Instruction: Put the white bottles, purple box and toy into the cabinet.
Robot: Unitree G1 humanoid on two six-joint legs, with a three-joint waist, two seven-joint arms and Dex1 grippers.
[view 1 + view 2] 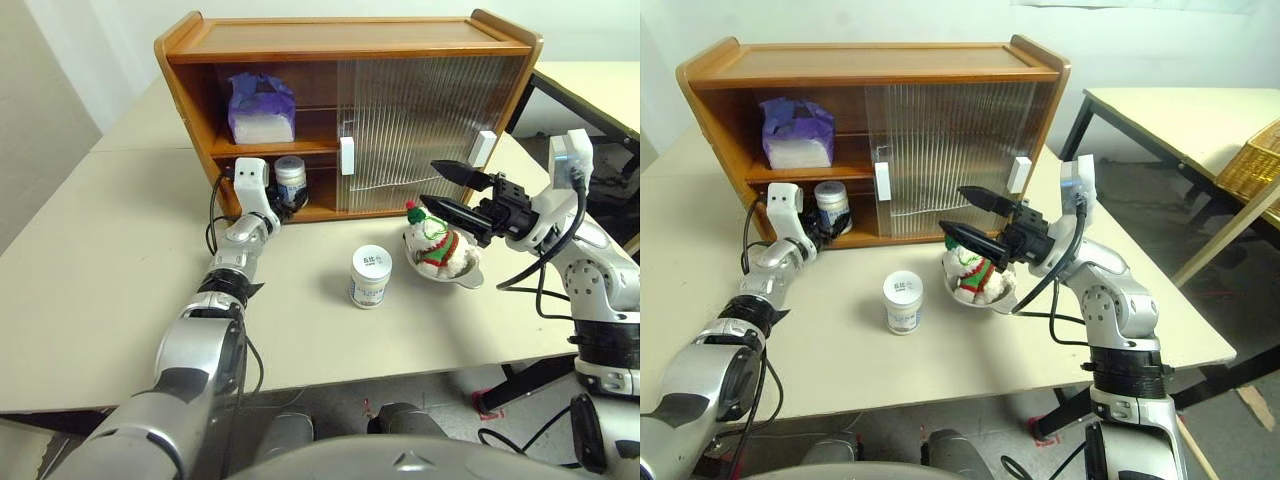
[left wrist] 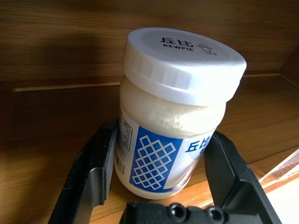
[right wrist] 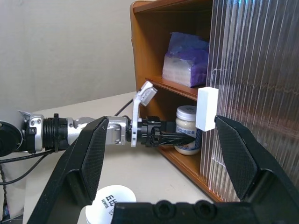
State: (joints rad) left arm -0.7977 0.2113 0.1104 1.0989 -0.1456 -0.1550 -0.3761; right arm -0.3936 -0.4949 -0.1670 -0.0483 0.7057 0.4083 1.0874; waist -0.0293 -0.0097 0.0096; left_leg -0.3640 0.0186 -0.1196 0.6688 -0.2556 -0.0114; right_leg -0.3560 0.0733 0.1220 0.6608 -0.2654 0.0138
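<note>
You have one white bottle (image 1: 290, 180) upright on the cabinet (image 1: 345, 45)'s lower shelf, the other white bottle (image 1: 370, 276) upright on the table. Your purple box (image 1: 261, 108) sits on the upper shelf, and the toy (image 1: 436, 240) lies beside the second bottle.

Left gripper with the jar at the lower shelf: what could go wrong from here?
The left gripper holds a white bottle low on its body, just inside the cabinet; released while tilted, it might topple. Pulling back, the fingers could drag it out again. The second bottle and the toy still wait on the table.
</note>
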